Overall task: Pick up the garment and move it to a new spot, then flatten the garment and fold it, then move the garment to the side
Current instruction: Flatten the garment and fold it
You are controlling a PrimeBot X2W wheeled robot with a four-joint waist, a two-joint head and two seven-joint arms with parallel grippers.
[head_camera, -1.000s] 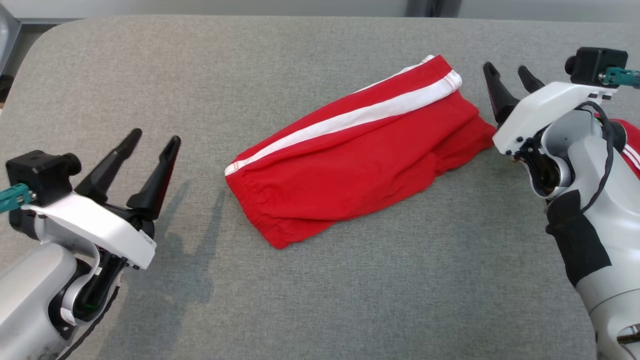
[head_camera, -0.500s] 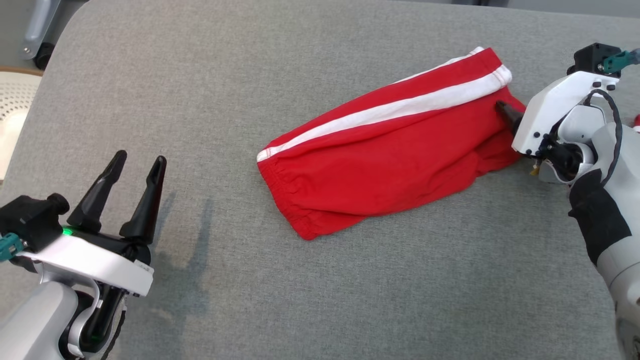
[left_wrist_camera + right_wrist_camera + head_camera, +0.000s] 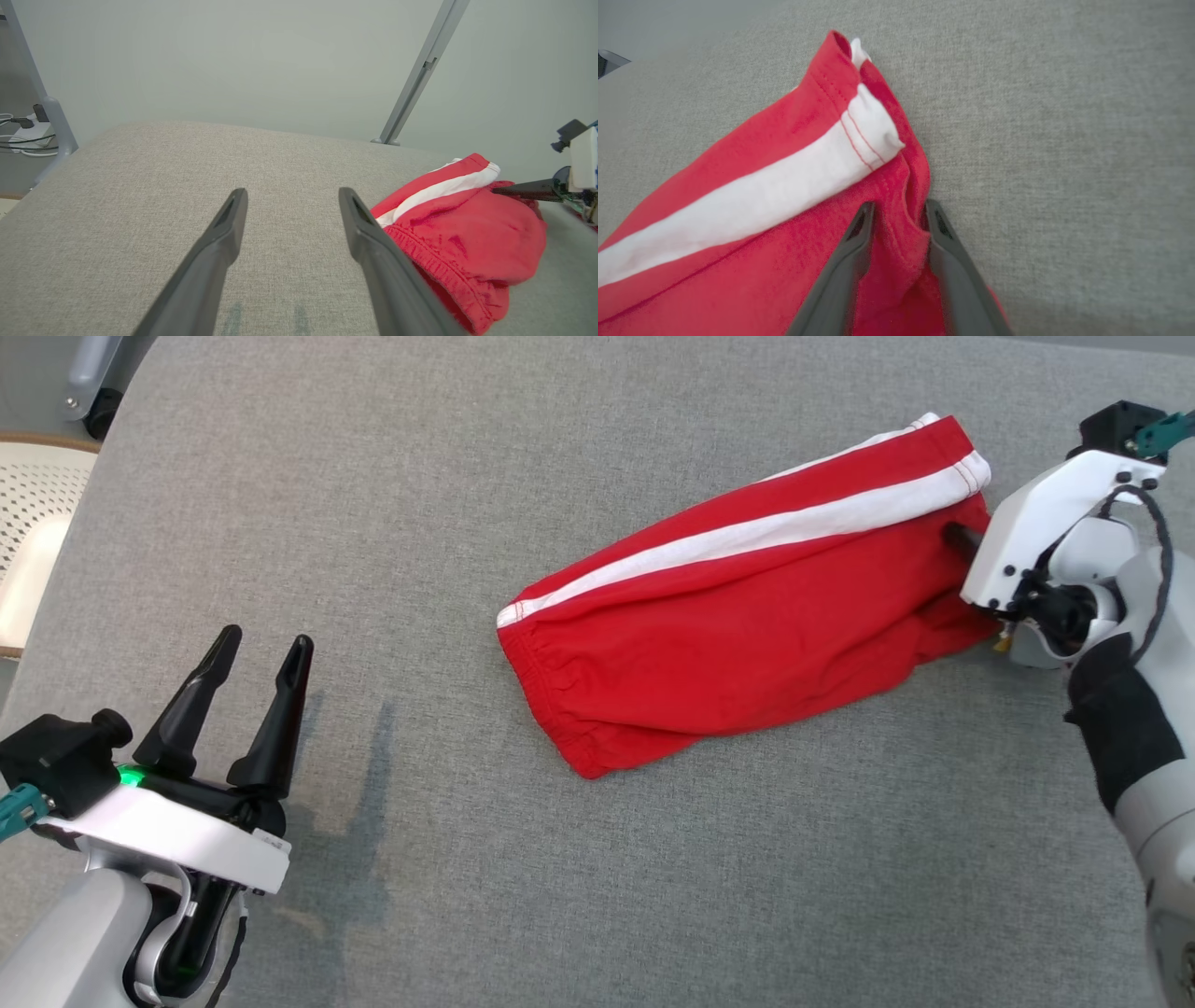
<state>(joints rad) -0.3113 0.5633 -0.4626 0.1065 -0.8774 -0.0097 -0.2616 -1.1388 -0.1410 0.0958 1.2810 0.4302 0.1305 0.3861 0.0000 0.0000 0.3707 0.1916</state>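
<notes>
Currently, red cotton shorts with a white side stripe (image 3: 728,625) lie loosely crumpled on the grey fabric-covered tabletop (image 3: 420,476), elastic waistband end towards the left end effector (image 3: 265,639). That end effector hovers well to the left of the shorts, fingers wide apart, holding nothing. The right end effector (image 3: 899,206) is at the shorts' hem end, its fingers straddling a raised fold of red cloth; whether they actually pinch it cannot be determined. In the head view its fingers are mostly hidden behind the white wrist housing (image 3: 1036,532).
</notes>
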